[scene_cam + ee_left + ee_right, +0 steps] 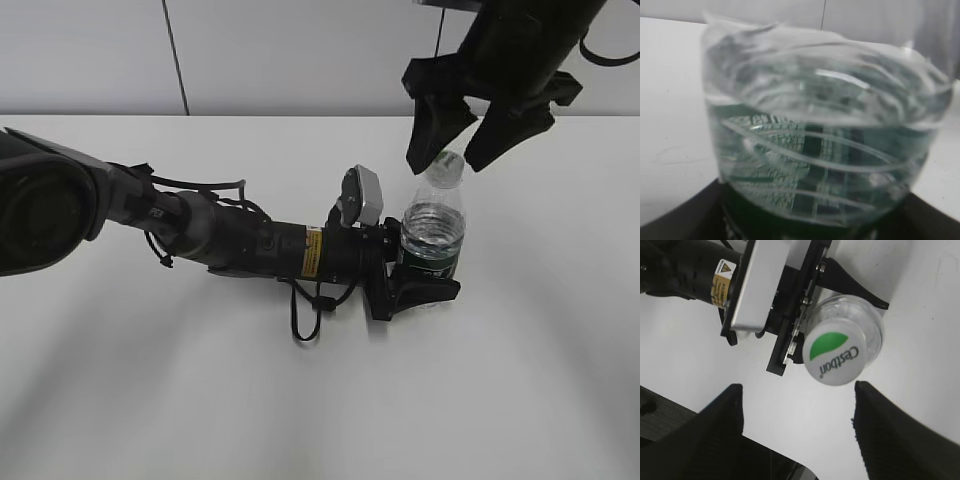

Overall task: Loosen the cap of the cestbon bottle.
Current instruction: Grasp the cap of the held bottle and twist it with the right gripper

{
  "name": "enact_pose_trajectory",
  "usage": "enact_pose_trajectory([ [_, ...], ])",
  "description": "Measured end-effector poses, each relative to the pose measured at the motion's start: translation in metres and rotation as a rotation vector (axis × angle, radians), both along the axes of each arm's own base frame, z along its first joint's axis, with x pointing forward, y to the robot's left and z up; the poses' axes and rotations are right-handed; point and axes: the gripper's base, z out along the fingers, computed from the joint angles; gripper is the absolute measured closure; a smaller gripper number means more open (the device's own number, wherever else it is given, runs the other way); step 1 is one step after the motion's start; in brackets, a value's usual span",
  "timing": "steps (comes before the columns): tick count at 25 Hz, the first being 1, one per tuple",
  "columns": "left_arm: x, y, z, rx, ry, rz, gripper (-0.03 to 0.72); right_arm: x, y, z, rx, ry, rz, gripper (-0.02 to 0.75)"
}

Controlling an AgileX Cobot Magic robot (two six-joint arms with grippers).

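Observation:
The cestbon bottle stands upright on the white table, clear with a dark green label band low down. My left gripper is shut on its lower body; in the left wrist view the bottle fills the frame. The white cap with a green half-circle and "Cestbon" lettering shows from above in the right wrist view; in the exterior view it sits between the right fingers. My right gripper is open just above the bottle, its fingers apart on either side and not touching the cap.
The white table runs to a light wall at the back. The left arm lies low across the table from the left, with a loose black cable beneath it.

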Motion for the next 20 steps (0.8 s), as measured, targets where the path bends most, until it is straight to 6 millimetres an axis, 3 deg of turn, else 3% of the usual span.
enact_pose_trajectory([
  [5, 0.0, 0.0, 0.0, -0.001, 0.0, 0.001, 0.184, 0.011, -0.002, 0.005, -0.05, -0.04, -0.04, 0.216],
  [12, 0.0, 0.0, 0.0, 0.0, 0.0, 0.001, 0.184, 0.02, 0.001, -0.019, -0.069, 0.02, -0.047, 0.216],
  [16, 0.0, 0.0, 0.0, -0.001, 0.001, 0.002, 0.184, 0.021, 0.001, -0.02, -0.07, 0.022, -0.047, 0.218],
  [20, 0.0, 0.0, 0.0, 0.0, 0.001, 0.002, 0.184, 0.021, 0.001, -0.02, -0.069, 0.023, -0.047, 0.281],
])
